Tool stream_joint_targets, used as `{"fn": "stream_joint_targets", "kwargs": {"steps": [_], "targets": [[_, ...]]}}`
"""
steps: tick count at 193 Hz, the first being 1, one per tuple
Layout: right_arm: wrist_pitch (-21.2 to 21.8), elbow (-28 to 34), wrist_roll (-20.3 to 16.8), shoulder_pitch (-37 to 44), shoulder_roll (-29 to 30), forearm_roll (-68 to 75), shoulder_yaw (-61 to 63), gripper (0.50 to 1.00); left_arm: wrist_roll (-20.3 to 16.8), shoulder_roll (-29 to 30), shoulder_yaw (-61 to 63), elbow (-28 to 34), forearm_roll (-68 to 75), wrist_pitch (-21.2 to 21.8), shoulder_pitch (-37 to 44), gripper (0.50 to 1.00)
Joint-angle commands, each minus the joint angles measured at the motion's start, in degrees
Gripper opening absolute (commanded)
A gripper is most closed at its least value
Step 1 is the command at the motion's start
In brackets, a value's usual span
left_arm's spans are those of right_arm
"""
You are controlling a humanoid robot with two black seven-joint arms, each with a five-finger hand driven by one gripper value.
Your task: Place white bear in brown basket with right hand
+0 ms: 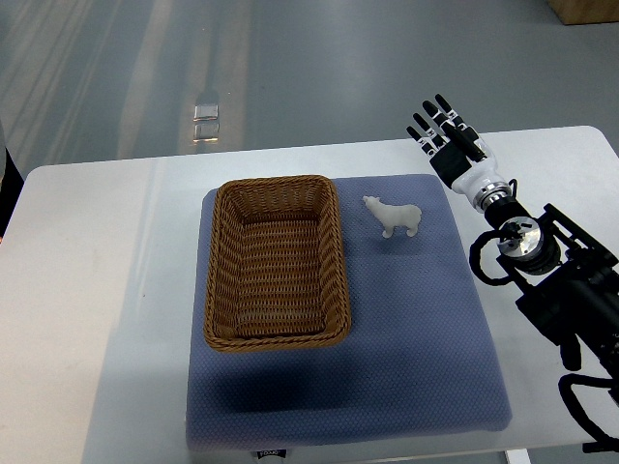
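Mat: blue-grey padded cloth mat (416, 358) lies closest, covering the middle of the white worktop (97, 290) and reaching its near edge.
Fingers: black fingers (432, 124) of the right hand (450, 145) are spread straight, holding nothing, over the worktop's far right part.
Arm: black right arm (556, 280) comes in from the right edge.
Bear: small white toy bear (395, 217) stands upright on the mat, just right of the basket, apart from the hand.
Basket: brown woven rectangular basket (222, 319) sits on the mat's left half.
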Motion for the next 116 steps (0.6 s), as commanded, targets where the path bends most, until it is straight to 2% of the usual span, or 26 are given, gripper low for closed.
{"fn": "stream_joint_targets", "kwargs": {"steps": [1,56,116], "targets": [[0.0,0.0,0.0,0.0,0.0,0.0,0.0,0.924,0.0,0.0,0.0,0.0,0.0,0.0,0.0,1.000],[0.0,0.0,0.0,0.0,-0.1,-0.1,-0.4,0.924,0.0,0.0,0.0,0.1,0.0,0.0,0.0,1.000],[-1.2,0.0,-0.8,4.0,-3.1,-3.1,-9.7,0.924,0.0,0.0,0.0,-0.2,0.0,-0.1,0.0,1.000]]}}
